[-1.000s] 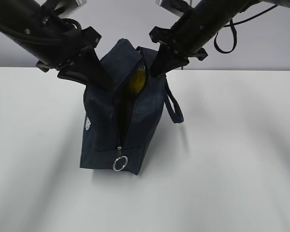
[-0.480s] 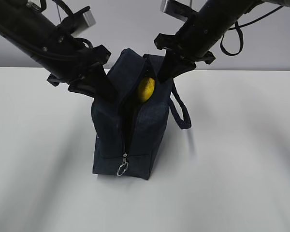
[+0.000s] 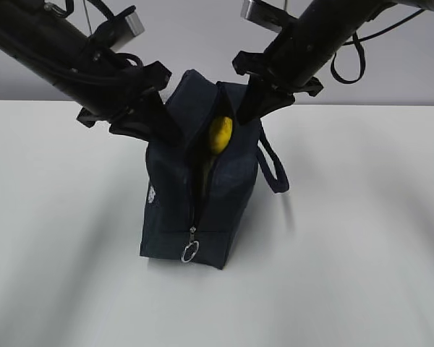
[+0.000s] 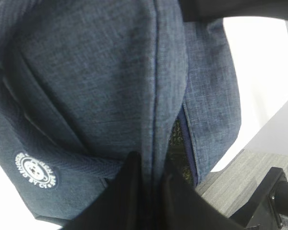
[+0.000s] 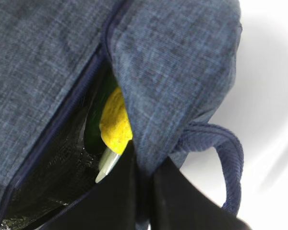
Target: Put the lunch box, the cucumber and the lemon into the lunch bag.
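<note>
The left arm slants down from the upper left, and the left gripper (image 3: 153,124) is pinched closed on the left top edge of the lunch bag (image 3: 177,195); in the left wrist view its two dark fingers (image 4: 127,191) clamp a fold of the navy fabric between them. The right arm comes down from the upper right, and the right gripper (image 3: 252,108) is likewise closed tight on the bag's right top edge, the cloth squeezed between its fingers (image 5: 120,191) in the right wrist view. Between the two grips the bag stands upright on the table (image 3: 362,238), its zipper parted along the top and front, with the silver ring pull (image 3: 190,252) hanging low on the front face. Inside the opening the lemon (image 3: 219,134) sits high near the right edge, and the right wrist view shows the dark green cucumber (image 5: 98,122) just beside it, with a pale edge below that may be the lunch box, though that cannot be told. A round white logo (image 4: 36,169) marks the bag's left side, and one loop handle (image 3: 273,168) hangs off its right side. The table is plain white, with a pale grey wall (image 3: 202,36) behind.
</note>
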